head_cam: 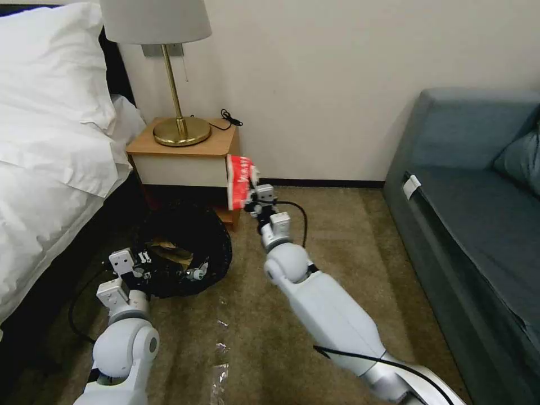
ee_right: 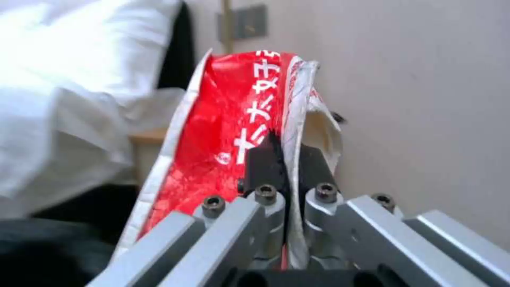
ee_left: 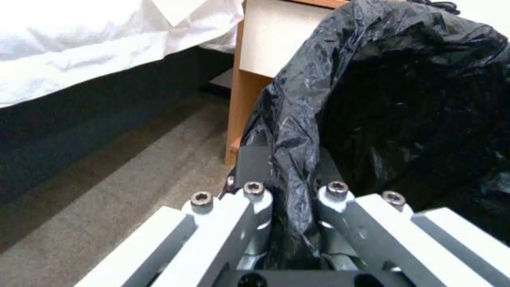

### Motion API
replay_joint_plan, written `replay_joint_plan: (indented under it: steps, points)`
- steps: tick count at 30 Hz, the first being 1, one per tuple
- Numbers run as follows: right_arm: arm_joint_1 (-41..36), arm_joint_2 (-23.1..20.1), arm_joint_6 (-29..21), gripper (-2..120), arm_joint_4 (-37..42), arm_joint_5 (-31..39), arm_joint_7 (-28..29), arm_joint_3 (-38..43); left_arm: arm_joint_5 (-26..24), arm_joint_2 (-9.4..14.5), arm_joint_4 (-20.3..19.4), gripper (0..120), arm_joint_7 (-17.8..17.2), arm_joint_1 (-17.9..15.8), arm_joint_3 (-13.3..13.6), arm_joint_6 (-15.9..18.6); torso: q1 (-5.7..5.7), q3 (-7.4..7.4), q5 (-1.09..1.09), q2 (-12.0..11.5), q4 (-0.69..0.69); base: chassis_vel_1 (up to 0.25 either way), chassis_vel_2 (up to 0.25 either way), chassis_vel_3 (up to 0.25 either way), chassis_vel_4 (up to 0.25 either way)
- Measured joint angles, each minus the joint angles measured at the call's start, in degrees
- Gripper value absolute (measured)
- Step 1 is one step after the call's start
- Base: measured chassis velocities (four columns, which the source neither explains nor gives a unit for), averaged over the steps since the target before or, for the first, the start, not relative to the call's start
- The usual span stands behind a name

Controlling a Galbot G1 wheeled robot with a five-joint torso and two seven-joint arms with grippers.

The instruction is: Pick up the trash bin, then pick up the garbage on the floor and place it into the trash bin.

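Right pincer (head_cam: 249, 198) around red packet (head_cam: 238, 181)

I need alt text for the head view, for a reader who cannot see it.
The right gripper holds a red packet in the air beside the wooden nightstand. The left gripper grips the rim of the black-lined trash bin near the bed.

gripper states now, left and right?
Left tool: closed on the trash bin rim and bag.
Right tool: closed on the red packet, held up.
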Motion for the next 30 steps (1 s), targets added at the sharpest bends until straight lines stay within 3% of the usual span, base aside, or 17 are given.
replay_joint_plan:
  steps: [11, 28, 30]
  points:
    - [-1.5, 0.96, -1.04, 0, 3.95, -0.74, -0.3, -5.91, 0.3, -0.48, 0.54, 4, -0.22, -1.13, 0.8, 0.02, 0.0, 0.0, 0.0, 0.0, 0.01, 0.0, 0.0, 0.0, 0.0]
    - [-7.73, 1.71, 0.53, 0, 0.78, -5.38, -1.6, -8.48, 0.62, -1.4, 0.84, 4, -0.28, -1.53, 1.64, 0.06, 0.0, 0.0, 0.01, 0.0, 0.0, 0.0, 0.0, 0.0, 0.0]
    - [-8.19, 1.68, 0.53, 5, 0.78, -5.69, -1.76, -8.48, 0.62, -1.38, 0.85, 4, -0.28, -1.54, 1.64, 0.08, 0.0, 0.0, 0.0, 0.0, 0.0, 0.0, 0.0, 0.0, 0.0]
